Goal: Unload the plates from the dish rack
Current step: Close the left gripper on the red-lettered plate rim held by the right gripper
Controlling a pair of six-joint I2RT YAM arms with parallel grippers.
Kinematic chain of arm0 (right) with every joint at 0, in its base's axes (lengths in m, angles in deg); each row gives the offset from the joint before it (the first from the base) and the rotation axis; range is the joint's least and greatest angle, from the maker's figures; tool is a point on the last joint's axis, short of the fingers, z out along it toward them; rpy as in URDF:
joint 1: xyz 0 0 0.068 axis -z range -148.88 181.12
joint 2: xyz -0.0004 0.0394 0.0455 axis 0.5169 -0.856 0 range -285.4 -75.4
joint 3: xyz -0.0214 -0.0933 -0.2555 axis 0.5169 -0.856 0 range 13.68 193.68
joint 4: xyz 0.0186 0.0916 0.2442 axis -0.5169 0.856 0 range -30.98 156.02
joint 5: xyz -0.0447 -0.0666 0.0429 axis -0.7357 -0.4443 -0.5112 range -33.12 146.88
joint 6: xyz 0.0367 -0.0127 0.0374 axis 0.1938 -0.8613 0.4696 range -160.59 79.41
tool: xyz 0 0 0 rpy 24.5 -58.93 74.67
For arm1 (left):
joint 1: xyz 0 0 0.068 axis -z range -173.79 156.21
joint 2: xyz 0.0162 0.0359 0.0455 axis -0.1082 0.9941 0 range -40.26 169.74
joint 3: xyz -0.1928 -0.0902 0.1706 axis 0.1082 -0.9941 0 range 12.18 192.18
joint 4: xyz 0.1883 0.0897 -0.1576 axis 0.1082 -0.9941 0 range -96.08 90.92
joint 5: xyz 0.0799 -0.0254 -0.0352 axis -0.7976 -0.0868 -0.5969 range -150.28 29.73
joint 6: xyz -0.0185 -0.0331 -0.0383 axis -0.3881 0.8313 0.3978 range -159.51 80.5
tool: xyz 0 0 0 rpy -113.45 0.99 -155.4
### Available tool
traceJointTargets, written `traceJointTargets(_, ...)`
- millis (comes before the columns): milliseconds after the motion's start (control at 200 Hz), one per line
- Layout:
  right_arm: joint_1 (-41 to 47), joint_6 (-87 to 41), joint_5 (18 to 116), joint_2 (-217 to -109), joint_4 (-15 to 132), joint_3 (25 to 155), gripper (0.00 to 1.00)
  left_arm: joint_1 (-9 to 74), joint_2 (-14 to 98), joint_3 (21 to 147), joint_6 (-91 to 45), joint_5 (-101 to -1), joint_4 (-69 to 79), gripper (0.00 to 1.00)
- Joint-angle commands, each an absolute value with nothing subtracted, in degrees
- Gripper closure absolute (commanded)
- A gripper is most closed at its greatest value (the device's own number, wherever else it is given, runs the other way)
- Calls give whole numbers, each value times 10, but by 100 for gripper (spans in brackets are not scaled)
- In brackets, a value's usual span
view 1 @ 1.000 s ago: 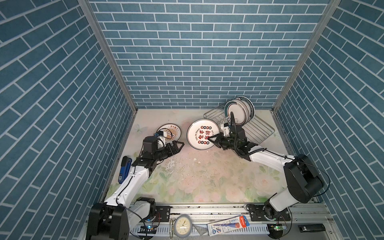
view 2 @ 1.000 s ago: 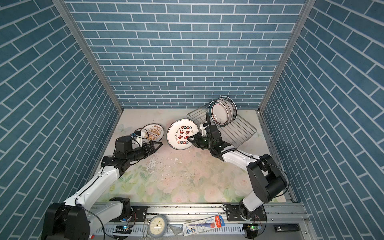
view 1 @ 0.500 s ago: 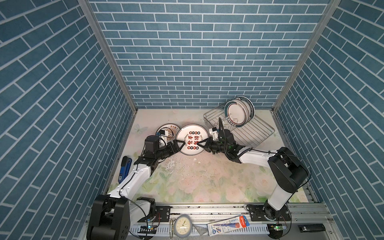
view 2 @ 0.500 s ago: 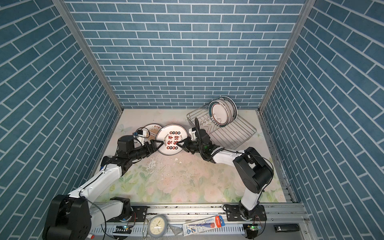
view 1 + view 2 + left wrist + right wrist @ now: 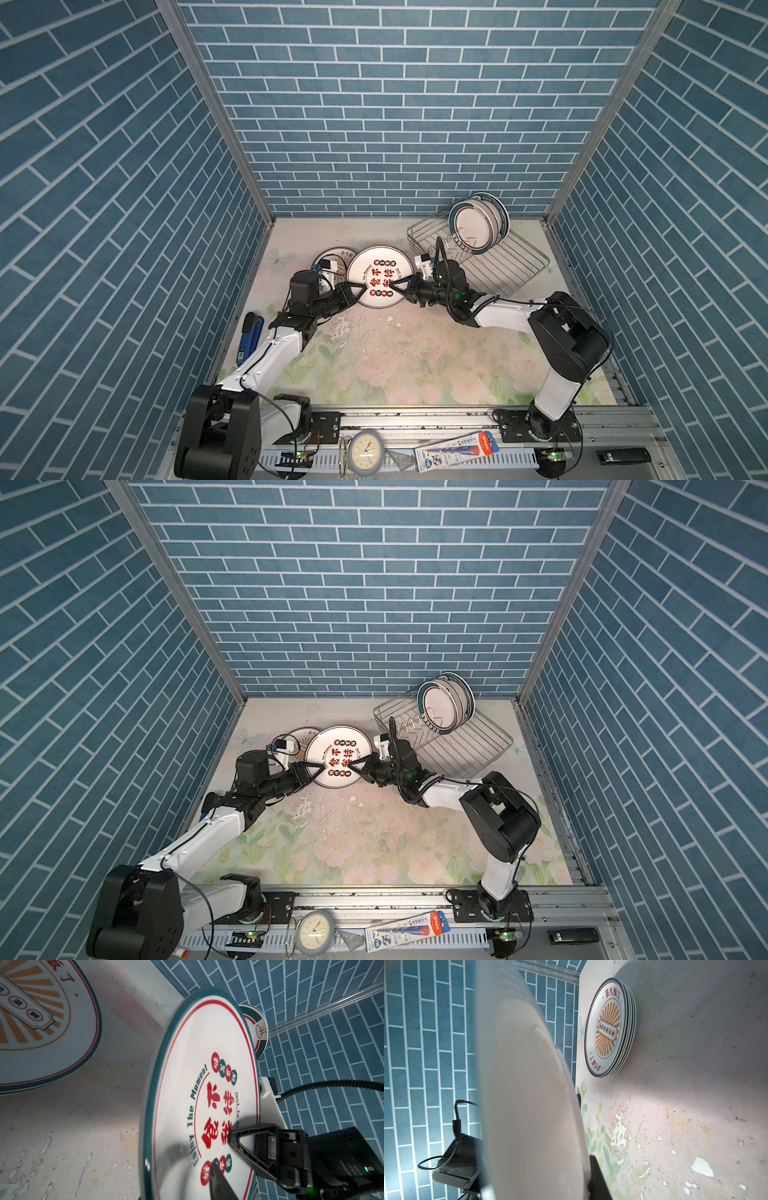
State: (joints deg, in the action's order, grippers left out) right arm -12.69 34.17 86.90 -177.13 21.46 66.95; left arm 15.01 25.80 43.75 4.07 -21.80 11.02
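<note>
Several plates stand upright in the dish rack, far right corner. The right fingers pinch the red-character plate; the left fingers, wide before, now close on its rim.

Both top views look steeply down; wrist cameras closely flank one plate.
</note>
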Motion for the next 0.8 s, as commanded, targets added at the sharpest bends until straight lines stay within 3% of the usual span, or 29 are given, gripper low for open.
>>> traceJointTargets(0, -131, 354, 882, -1783, 174, 706, 100, 153, 259, 430, 37, -202, 124, 70)
traceJointTargets(275, -133, 348, 883, -1792, 180, 714, 98, 153, 263, 436, 34, -203, 105, 89)
traceJointTargets(470, -135, 326, 883, -1785, 202, 719, 79, 153, 270, 441, 35, -205, 91, 100)
traceJointTargets(790, -134, 299, 876, -1781, 228, 732, 49, 152, 263, 475, 23, -220, 12, 100)
